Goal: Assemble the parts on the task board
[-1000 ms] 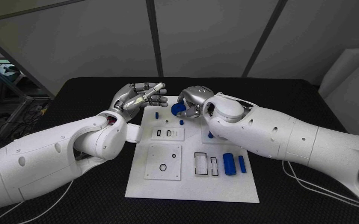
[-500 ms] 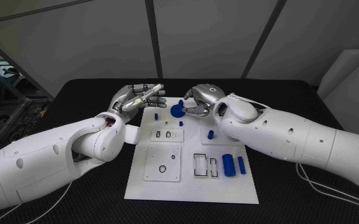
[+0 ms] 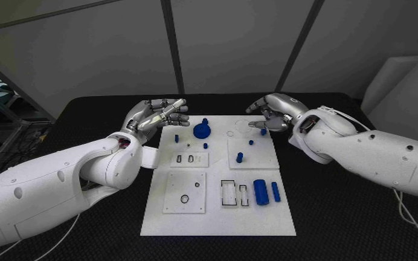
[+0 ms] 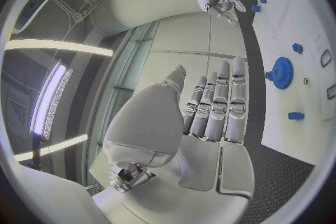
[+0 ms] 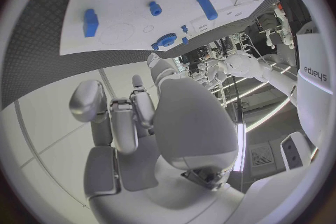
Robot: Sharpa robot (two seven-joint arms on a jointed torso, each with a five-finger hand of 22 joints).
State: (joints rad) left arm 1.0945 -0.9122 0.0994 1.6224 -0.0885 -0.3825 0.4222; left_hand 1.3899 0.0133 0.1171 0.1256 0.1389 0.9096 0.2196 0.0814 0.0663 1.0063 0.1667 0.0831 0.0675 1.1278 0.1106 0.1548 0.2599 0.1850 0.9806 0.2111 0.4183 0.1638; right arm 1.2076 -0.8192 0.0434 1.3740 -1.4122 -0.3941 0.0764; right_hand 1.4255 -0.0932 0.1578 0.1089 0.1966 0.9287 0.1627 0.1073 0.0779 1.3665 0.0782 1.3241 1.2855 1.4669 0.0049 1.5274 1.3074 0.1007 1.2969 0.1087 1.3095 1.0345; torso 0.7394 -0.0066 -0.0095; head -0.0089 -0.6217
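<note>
Toothed blue gear (image 3: 202, 130) on white task board (image 3: 218, 212)

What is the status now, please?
Left robot hand and right robot hand both empty, above task board far corners. Blue gear seated. Nothing in the way.

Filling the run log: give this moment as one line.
left hand: open, empty, beside board | right hand: open, empty, above far right corner | round blue gear part: on white task board
</note>
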